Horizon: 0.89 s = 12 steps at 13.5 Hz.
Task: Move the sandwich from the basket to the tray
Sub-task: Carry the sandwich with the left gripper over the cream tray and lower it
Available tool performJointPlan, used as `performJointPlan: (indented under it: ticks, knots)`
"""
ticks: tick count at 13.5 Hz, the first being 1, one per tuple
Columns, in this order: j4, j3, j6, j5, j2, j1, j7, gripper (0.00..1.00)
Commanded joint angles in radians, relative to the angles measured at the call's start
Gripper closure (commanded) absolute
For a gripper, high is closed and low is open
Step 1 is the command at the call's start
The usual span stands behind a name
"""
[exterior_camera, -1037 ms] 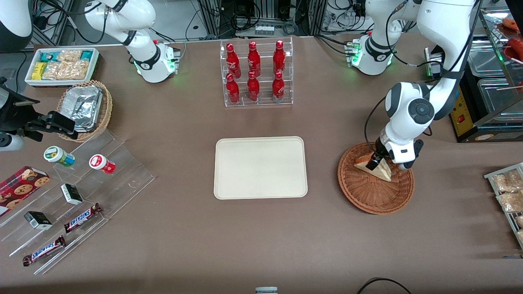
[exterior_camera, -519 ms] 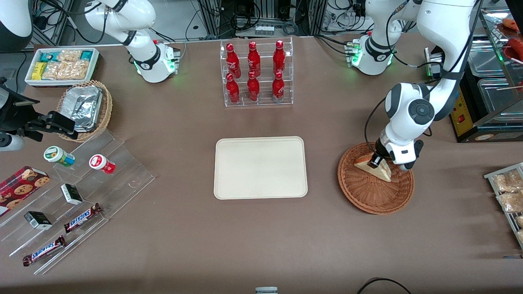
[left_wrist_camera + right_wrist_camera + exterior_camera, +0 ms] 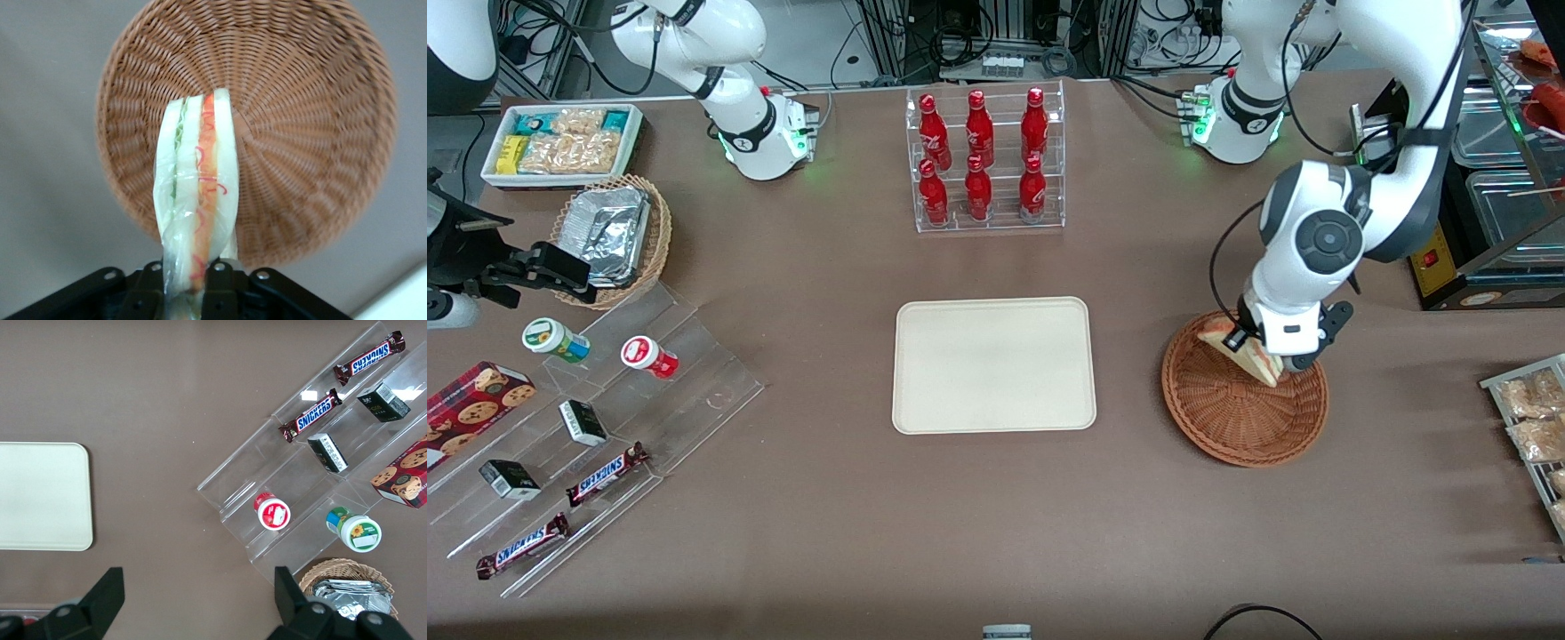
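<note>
Above the basket (image 3: 1240, 411), hand (image 3: 1247, 345) grips the sandwich (image 3: 196, 200); bare tabletop (image 3: 1129, 373) separates the tray (image 3: 993, 364).

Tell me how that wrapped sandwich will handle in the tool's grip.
The sandwich looks soft, so it may squash where the tool pinches it. Its clear wrap looks smooth, possibly slippery. It hangs above the basket by one end, so probably light.

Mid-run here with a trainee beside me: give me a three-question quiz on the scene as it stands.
1. True or false: the gripper is shut on the sandwich.
2. The sandwich hangs above: A) the tray B) the basket C) the bottle rack
3. Fill in: nothing lies on the ____.

Key: 1 true; 2 B; 3 tray.
</note>
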Motion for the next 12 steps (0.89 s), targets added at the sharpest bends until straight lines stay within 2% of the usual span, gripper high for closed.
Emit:
performJointPlan:
  ticks: [1,3,7,9,12]
  knots:
    - [0.181,-0.012,-0.165,0.017,0.031,-0.101,0.024,1.00]
    - [0.293,-0.012,-0.193,0.002,0.108,-0.212,0.020,1.00]
    - [0.459,-0.012,-0.144,0.013,0.315,-0.386,0.018,1.00]
    - [0.548,-0.012,-0.135,0.016,0.417,-0.443,0.026,1.00]
    - [0.620,-0.014,-0.066,0.010,0.494,-0.495,0.055,1.00]
